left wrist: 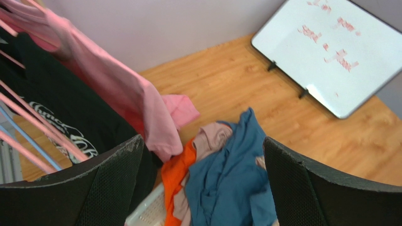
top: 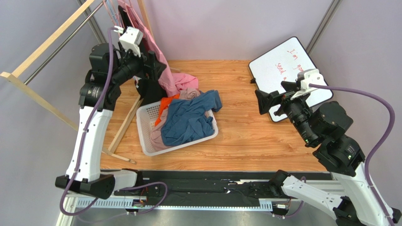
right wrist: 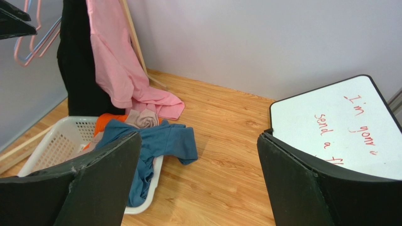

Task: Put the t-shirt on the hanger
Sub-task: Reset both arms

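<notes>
White basket (top: 147, 142): blue, orange, beige clothes (top: 188, 120) | t-shirt (right wrist: 115, 61) hanging behind it | left gripper (left wrist: 203, 141), right gripper (right wrist: 198, 136) spread, empty

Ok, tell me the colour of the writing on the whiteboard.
Red writing, clearest in the right wrist view.

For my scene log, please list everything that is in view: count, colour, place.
t-shirt: 1, pink, hanging at rack, hem on table
garment: 1, black, beside t-shirt
hangers: several, pink and blue, on rack
rack: 1, wooden, far left
basket: 1, white, on table, left of middle
blue shirt: 1, blue, in basket, over rim
orange cloth: 1, orange, in basket
beige cloth: 1, beige, in basket
whiteboard: 1, white, red writing, far right
table: 1, wooden
left claw: 1, black, open, by t-shirt
right claw: 1, black, open, by whiteboard
</notes>
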Available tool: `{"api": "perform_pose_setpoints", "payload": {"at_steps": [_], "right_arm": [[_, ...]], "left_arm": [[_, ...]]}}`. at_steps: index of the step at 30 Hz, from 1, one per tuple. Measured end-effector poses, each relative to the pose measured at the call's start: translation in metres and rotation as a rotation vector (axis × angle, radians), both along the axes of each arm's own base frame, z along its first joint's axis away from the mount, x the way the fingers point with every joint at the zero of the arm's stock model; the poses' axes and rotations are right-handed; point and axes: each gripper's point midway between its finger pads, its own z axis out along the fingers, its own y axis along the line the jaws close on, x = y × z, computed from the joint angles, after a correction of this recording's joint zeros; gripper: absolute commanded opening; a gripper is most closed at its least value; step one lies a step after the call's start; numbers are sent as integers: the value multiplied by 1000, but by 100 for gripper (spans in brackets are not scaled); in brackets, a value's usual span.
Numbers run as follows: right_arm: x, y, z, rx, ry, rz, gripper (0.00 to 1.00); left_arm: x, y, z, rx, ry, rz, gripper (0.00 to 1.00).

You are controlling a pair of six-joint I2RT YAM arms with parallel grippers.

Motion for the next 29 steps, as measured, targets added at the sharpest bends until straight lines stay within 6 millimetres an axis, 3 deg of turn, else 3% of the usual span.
{"api": "perform_pose_setpoints", "payload": {"at_steps": [3,7,11,14,20,25,29], "right_arm": [[-8,-3,-4,-52,-8,33,100],[-14,-10,-15,-102,-4,48,100],[-18,-22,-38,-142,41,35,100],[-23,-34,-53,-155,72,14,100],[-42,-52,-90,-192,131,-1,100],[-60,-59,-114,-244,193,19,100],[-70,-60,-126,-279,227,47,100]], "left_arm": [[-34,-7,-9,61,31,-97,99],[-83,-13,-40,139,123,-250,99],[-135,-1,-87,210,228,-288,99],[-168,14,-104,261,261,-264,99],[-200,46,-133,361,285,-155,99],[-206,67,-152,427,324,-78,99],[-208,74,-156,449,330,-47,99]]}}
